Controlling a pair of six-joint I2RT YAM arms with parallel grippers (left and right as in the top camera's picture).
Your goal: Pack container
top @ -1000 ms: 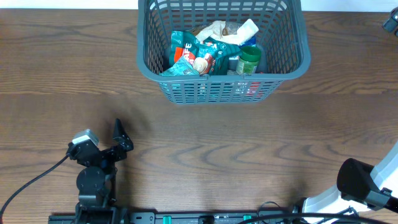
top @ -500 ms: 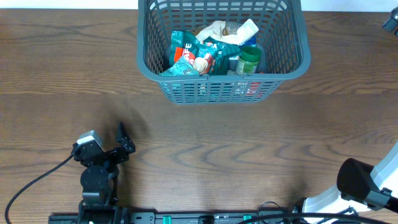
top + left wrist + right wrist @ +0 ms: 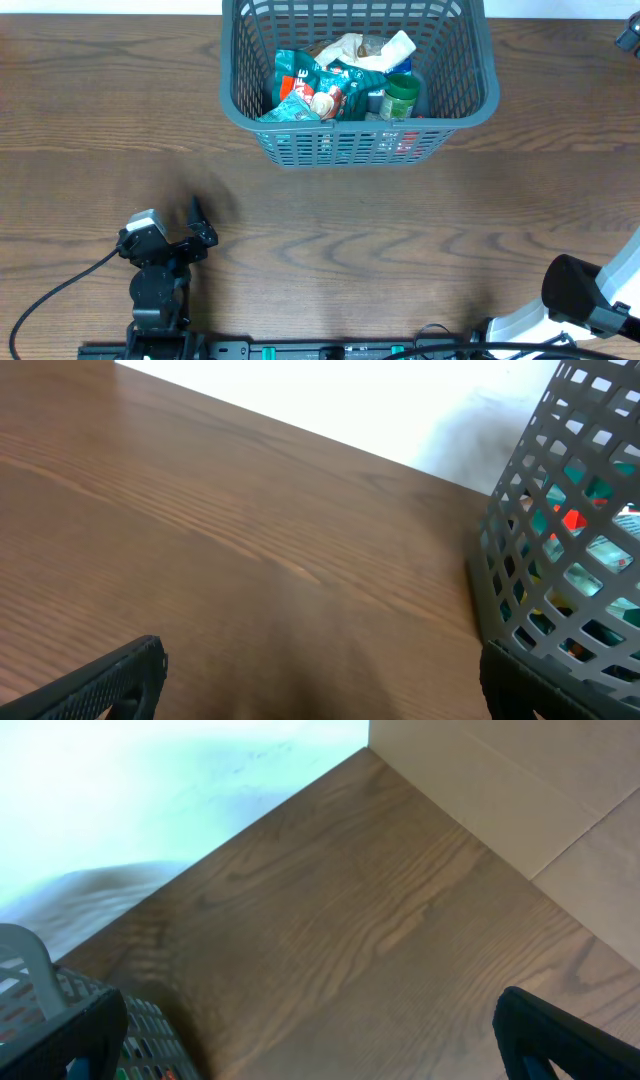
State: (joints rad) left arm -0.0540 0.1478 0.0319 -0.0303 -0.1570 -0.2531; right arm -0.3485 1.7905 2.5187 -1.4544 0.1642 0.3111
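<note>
The left claw [image 3: 325, 680] hangs spread wide and empty. Its two dark fingertips sit at the bottom corners of the left wrist view, with only bare wood between them. It is low over the desk [image 3: 400, 230], close to the near edge and toward the near-left corner. Over the last second it has slipped a little closer to the near edge. In the final half second it has not moved at all, so I judge the arm to have settled rather than to be reaching.

The right claw [image 3: 312, 1045] is likewise parted and holds nothing. Its wrist camera looks across bare wood toward the far-right corner.

The container [image 3: 340, 145] stands against the far edge, about midway along it and well apart from both claws. It has not shifted during the last second. Inside it lie teal snack packets [image 3: 300, 85], a green-lidded jar [image 3: 400, 95] and a pale crumpled bag [image 3: 350, 48]. Something red [image 3: 405, 145] shows through the front lattice. None of these has moved.

No loose item shows anywhere on the desk in the overhead view. Both claws are empty, the left arm has drawn back and stopped, and the basket is loaded. From this I judge the packing to be finished or nearly so, with the arms parking themselves.
</note>
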